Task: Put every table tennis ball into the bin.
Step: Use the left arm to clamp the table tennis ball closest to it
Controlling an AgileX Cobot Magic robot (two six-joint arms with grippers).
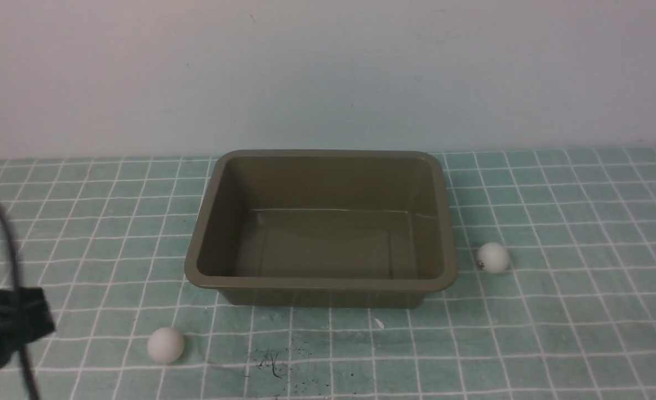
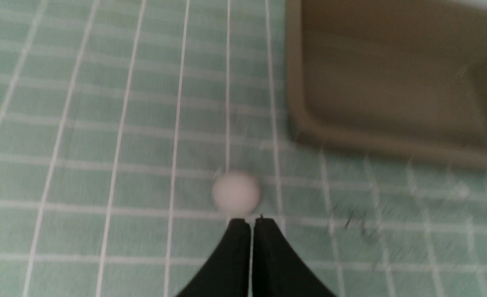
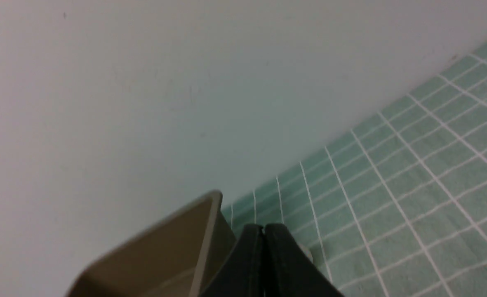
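bin [image 1: 316, 284] mid desk [image 1: 583, 333], open side up, long axis left to right; both balls lie outside it. plain ball [image 1: 165, 345] near-left of bin, well away from the left pincer [image 2: 251, 222], which is clenched on nothing. marked ball [image 1: 493, 258] just right of bin, mark toward the left. right pincer [image 3: 263, 229] clenched, empty.

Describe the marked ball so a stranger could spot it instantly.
Start at the big olive-brown bin. The marked ball lies just off its right side. Unlike the plain ball near the bin's front-left corner, it shows a tiny dark print.
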